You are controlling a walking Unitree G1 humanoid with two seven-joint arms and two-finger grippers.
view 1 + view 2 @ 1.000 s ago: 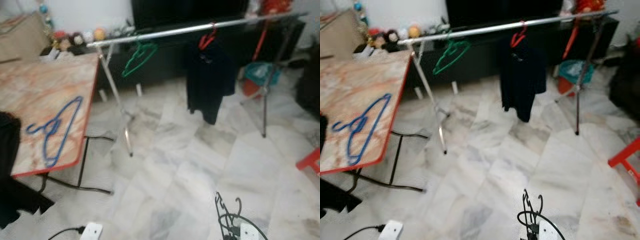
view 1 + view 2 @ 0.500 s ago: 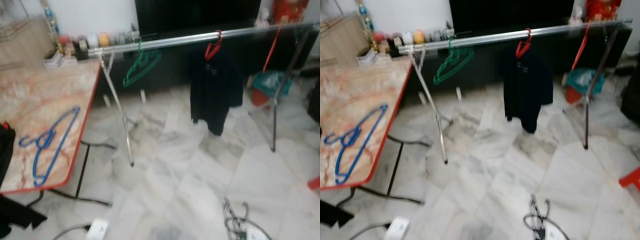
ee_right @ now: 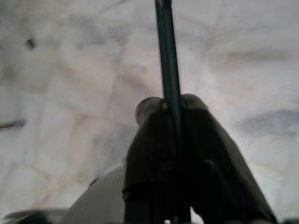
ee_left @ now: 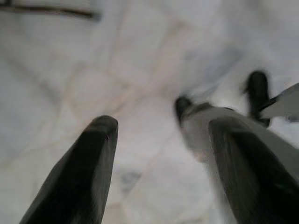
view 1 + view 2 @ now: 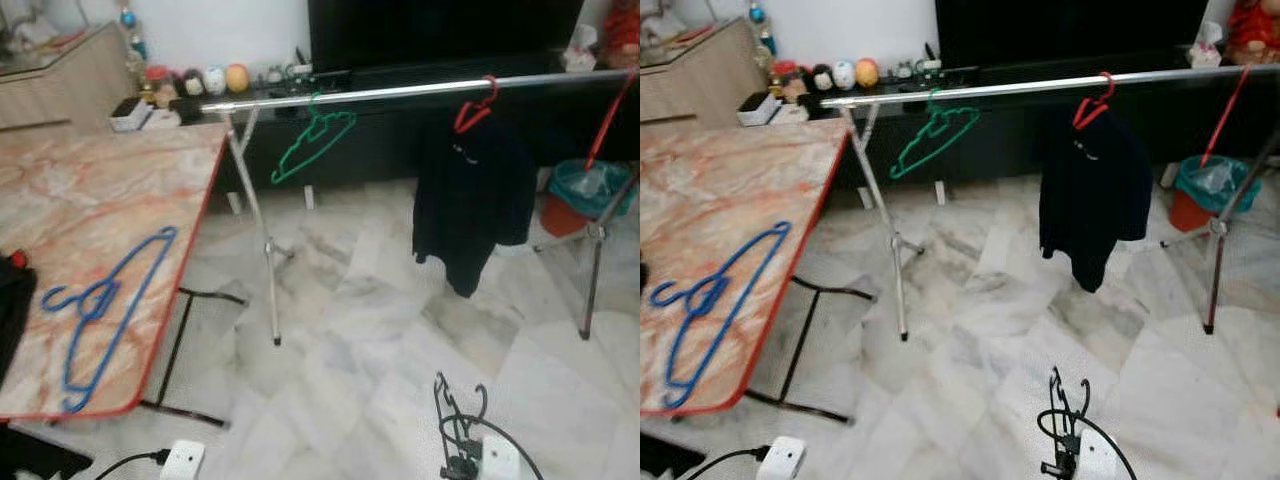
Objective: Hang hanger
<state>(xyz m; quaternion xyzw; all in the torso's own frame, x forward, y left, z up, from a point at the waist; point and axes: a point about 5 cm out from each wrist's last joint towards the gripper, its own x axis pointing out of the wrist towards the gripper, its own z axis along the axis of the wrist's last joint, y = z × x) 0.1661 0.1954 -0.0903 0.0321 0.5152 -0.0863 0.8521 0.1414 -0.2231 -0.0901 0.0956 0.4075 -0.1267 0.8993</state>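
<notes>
hanging on 1 rail [image 5: 1040, 86]: 2 hangers [image 5: 932, 140], 1 shirt [image 5: 1092, 195].

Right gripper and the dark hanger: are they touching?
Touching. In the right wrist view the right gripper has its jaws closed on the thin dark hanger, whose bar runs out from between them.

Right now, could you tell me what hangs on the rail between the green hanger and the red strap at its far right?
In the right eye view, a red hanger carrying a black garment hangs on the rail, between the green hanger and the red strap.
</notes>
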